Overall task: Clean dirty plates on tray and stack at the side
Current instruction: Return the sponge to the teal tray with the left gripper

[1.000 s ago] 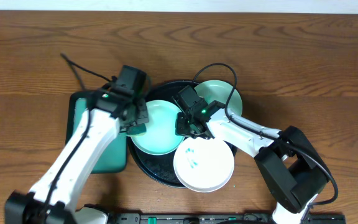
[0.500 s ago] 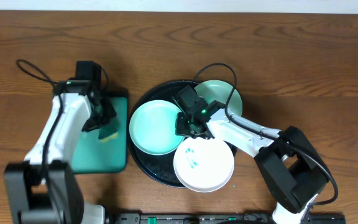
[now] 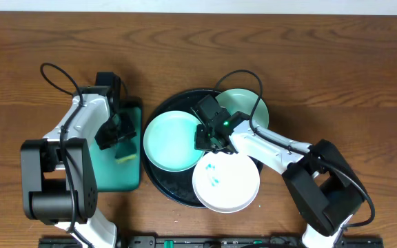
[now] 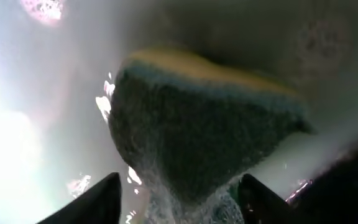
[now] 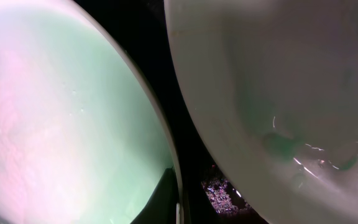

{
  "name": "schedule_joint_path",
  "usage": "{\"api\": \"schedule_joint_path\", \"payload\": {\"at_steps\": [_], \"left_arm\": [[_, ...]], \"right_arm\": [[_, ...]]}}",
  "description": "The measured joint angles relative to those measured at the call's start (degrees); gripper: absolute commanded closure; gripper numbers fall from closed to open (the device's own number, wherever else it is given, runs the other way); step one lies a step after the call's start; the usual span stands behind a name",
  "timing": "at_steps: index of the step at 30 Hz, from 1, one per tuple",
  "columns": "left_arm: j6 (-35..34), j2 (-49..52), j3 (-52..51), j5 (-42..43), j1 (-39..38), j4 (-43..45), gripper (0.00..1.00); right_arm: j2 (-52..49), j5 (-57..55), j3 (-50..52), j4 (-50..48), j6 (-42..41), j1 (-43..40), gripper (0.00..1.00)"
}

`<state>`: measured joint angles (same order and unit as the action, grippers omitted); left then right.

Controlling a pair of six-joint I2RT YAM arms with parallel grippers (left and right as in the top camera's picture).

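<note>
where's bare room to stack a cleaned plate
Bare table right of the black tray, beyond the right arm, and along the far edge. Crowded: three plates fill the tray; the left gripper hangs over the teal-green tray.

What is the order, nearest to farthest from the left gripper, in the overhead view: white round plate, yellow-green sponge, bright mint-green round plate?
1. Yellow-green sponge, right at the left gripper, over the teal tray.
2. Bright mint-green round plate, left in the black tray.
3. White round plate, front right.
</note>
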<state>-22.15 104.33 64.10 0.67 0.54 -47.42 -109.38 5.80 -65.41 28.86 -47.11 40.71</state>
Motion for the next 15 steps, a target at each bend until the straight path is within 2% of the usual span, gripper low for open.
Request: {"api": "schedule_joint_path", "payload": {"at_steps": [2,4,5,15], "left_arm": [[0.09,-0.66,0.0,0.07,0.0,-0.81,0.34],[0.24,-2.71,0.0,0.11,0.0,-1.86,0.24],[0.26,-4.63,0.0,0.13,0.0,-2.56,0.22],[0.09,-29.88,0.0,0.5,0.0,-12.09,0.21]], "right_arm": [[0.0,0.0,0.0,0.0,0.0,0.0,0.99],[0.0,0.02,0.0,0.0,0.0,0.0,0.99],[0.0,0.02,0.0,-0.02,0.0,0.0,0.99],[0.96,1.03,0.68,-0.24,2.19,-0.02,0.99]]}}
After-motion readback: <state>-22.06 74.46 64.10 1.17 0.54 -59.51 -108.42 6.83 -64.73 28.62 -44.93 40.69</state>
